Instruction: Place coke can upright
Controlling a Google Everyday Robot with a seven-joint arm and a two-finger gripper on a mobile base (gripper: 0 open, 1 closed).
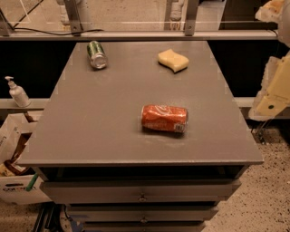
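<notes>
The coke can (164, 118) lies on its side near the middle front of the grey table (99, 118), its long axis running left to right. It is red-orange with white script. My arm's cream-coloured links (272, 93) hang at the right edge of the view, beyond the table's right side. My gripper (273, 11) shows only partly in the top right corner, well above and to the right of the can and not touching anything.
A green can (96, 54) lies on its side at the table's back left. A yellow sponge (173, 60) lies at the back right. A soap dispenser (18, 93) and boxes (16, 149) stand left of the table. Drawers (142, 195) are below the front edge.
</notes>
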